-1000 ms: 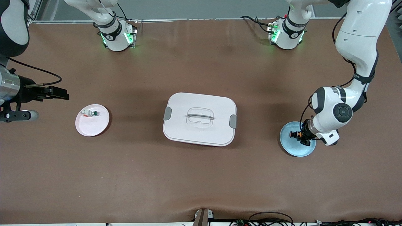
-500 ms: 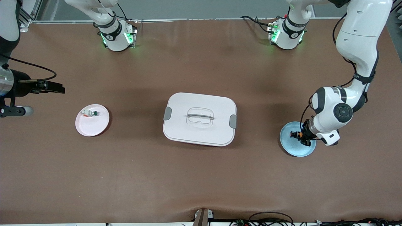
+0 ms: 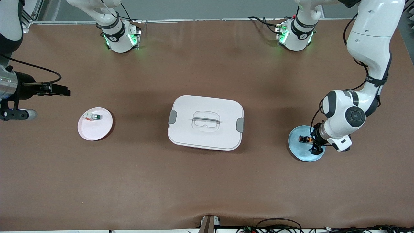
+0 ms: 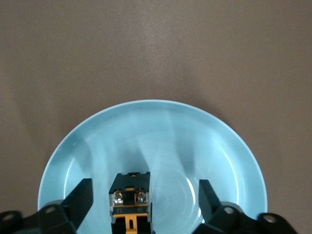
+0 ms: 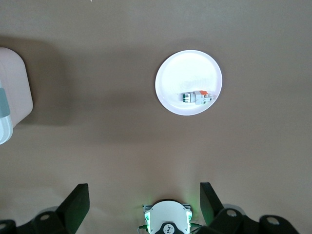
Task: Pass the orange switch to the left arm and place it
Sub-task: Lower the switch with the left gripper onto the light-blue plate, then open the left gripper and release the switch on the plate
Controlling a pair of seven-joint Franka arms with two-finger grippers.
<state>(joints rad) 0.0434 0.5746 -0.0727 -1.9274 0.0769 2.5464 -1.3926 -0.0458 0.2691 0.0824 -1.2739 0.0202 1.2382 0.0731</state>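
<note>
Brown matte tabletop (image 3: 207, 181), slightly creased along the edge nearest the front camera. Cables along that edge; grey wall strip above the arm bases. Green status lights at both bases.

Box (image 3: 205, 122): white, rounded-rectangular, grey latches at both short ends, recessed handle in the lid. Located at mid-tabletop, between the two plates and well apart from each.

Orange switch (image 3: 304, 139): small, black, stubby, with an orange band; in the left wrist view (image 4: 129, 202) a black block with two silver screw terminals and orange trim. Lying on its side on the light blue plate (image 3: 299, 152) toward the left arm's end of the tabletop.

Left pincer (image 3: 314, 144): low over the blue plate, fingers spread wide. Switch positioned between the two black fingers (image 4: 80, 197), closer to one finger than to the other, with a visible gap on each side; not gripped.

Right pincer (image 3: 63, 91): up in the air over bare tabletop at the right arm's end, near the pink-white plate (image 3: 92, 133); fingers wide apart, nothing held. Right arm waiting.

Small white switch with green top (image 3: 94, 116): lying on the pink-white plate; seen from the right wrist (image 5: 197, 96) with an orange-red end.
</note>
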